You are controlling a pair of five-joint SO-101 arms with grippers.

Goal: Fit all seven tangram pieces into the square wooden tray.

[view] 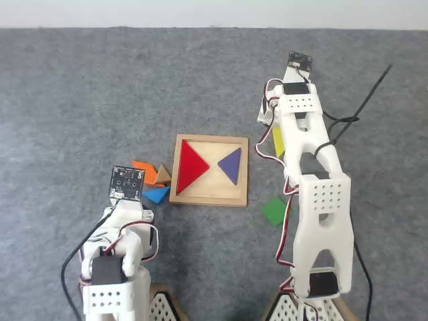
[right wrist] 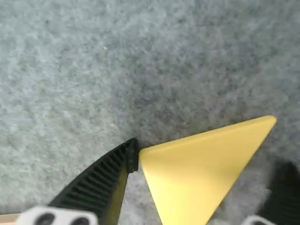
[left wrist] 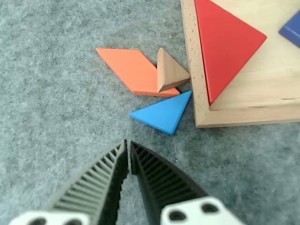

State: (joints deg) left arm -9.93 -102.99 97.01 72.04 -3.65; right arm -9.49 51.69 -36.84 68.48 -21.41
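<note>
Done: red triangle (view: 189, 166) and purple triangle (view: 231, 164) inside tray (view: 208, 200) — two of seven.
Remaining: orange parallelogram (view: 145, 170), wooden triangle (view: 163, 174), blue triangle (view: 157, 194) just left of tray; green square (view: 274, 210) near-right.
Right gripper (right wrist: 206, 157): spread around yellow triangle (right wrist: 201, 183), right of tray — not lifted.
Left gripper (left wrist: 127, 151): closed, empty, near blue triangle.

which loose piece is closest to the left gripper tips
The blue triangle, beside the tray corner; the orange parallelogram and small wooden triangle lie farther from the left gripper.
</note>
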